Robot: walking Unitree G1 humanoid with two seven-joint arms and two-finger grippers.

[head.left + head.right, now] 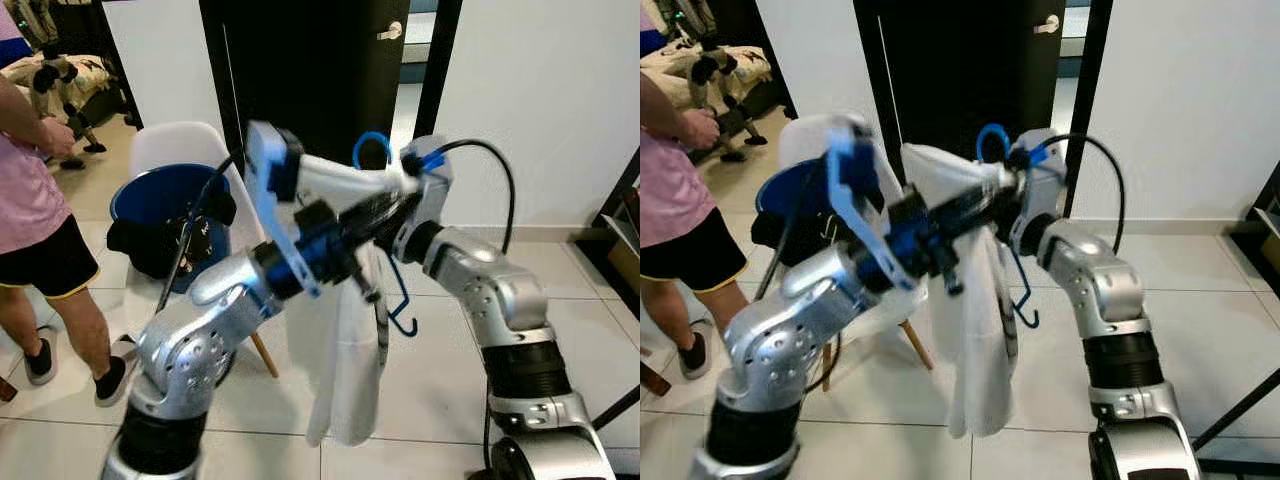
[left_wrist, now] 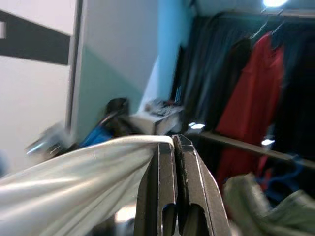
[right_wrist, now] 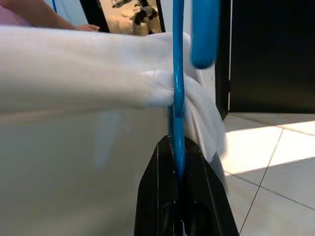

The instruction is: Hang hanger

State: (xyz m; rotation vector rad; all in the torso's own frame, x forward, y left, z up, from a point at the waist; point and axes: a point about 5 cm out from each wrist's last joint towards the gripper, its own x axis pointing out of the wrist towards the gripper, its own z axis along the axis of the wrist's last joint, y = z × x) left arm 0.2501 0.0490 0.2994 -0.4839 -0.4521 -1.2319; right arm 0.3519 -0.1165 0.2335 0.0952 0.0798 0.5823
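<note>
A white garment [image 1: 340, 350] hangs on a blue hanger [image 1: 372, 142] held up between both arms, in front of a dark door. My right gripper [image 3: 178, 147] is shut on the hanger's blue neck [image 3: 178, 88], just below the hook. My left gripper [image 2: 174, 143] reaches across from the left and is shut on the garment's shoulder [image 2: 78, 169]. A small blue hook [image 1: 402, 322] of the hanger dangles beside the cloth. In the left wrist view, a red garment [image 2: 256, 98] and dark clothes hang in a row further off.
A person [image 1: 30, 200] stands at the left. A white chair [image 1: 180, 150] holds a blue bucket [image 1: 165, 195] with dark cloth [image 1: 150, 245] draped over it, behind my left arm. The dark door [image 1: 310, 70] and a white wall stand ahead, over a tiled floor.
</note>
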